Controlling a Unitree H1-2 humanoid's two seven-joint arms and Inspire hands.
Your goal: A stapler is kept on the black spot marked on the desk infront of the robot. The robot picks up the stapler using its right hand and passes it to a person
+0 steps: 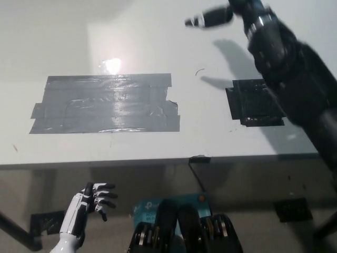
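No stapler shows anywhere in the head view. The black spot [255,103] on the white desk [158,47] lies bare. My black right arm reaches from the right edge up over that spot. Its hand [210,17] is blurred near the top edge, fingers stretched out to the left with nothing seen in them. My white left hand [90,203] rests below the desk's front edge at the lower left, fingers apart and empty. No person's hand is in view.
A large grey tape patch [105,103] covers the desk's left middle. The desk's front edge [158,161] runs across the picture, with floor and a teal box [158,205] beneath it.
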